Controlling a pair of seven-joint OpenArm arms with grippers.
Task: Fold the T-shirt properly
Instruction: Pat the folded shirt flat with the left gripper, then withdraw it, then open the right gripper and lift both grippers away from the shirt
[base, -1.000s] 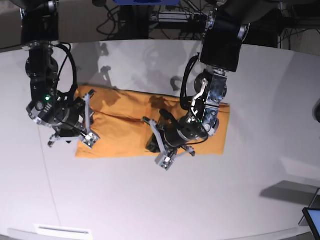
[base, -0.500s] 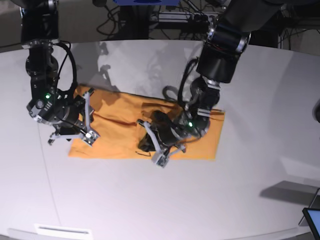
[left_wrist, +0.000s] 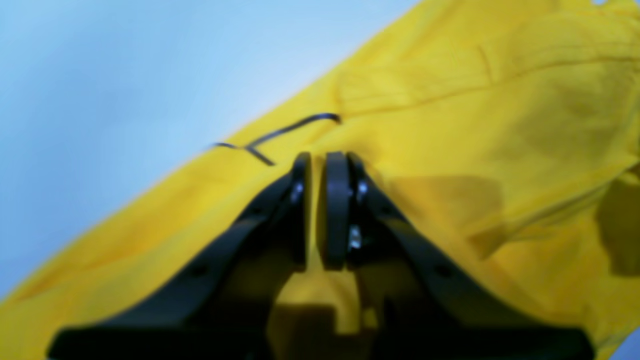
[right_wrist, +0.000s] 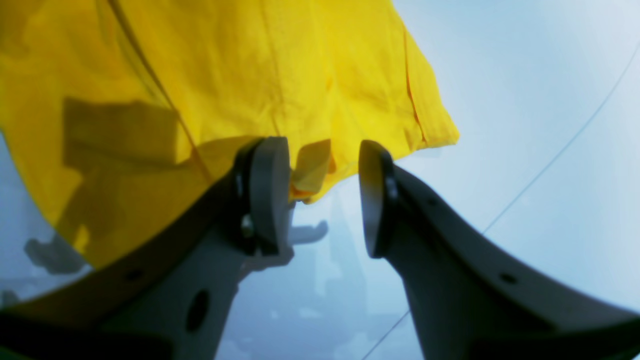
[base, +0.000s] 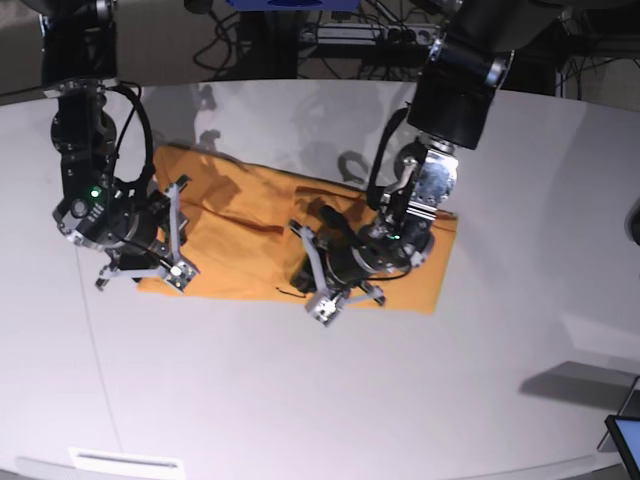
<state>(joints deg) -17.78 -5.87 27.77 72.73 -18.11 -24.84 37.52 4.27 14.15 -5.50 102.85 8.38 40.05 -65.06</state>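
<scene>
The orange-yellow T-shirt (base: 240, 250) lies spread across the white table (base: 330, 400), partly folded and wrinkled. My left gripper (base: 312, 285) is above the shirt's front middle. In the left wrist view its black fingers (left_wrist: 337, 210) stand nearly together with yellow cloth (left_wrist: 500, 100) pinched between them. My right gripper (base: 180, 235) is at the shirt's left end. The right wrist view shows that gripper (right_wrist: 322, 195) open, with a small folded corner of the T-shirt (right_wrist: 250, 65) lying on the table below the pads (right_wrist: 270, 195), untouched by the right pad.
A thin dark thread (left_wrist: 280, 132) lies on the cloth just ahead of the left fingers. A tablet corner (base: 625, 440) shows at the lower right, a white label (base: 125, 460) at the front edge, and cables (base: 350, 40) behind the table.
The shirt has slid a little to the left and its far left edge has bunched toward the back. The left gripper moved left, then slightly back. The right gripper barely moved.
</scene>
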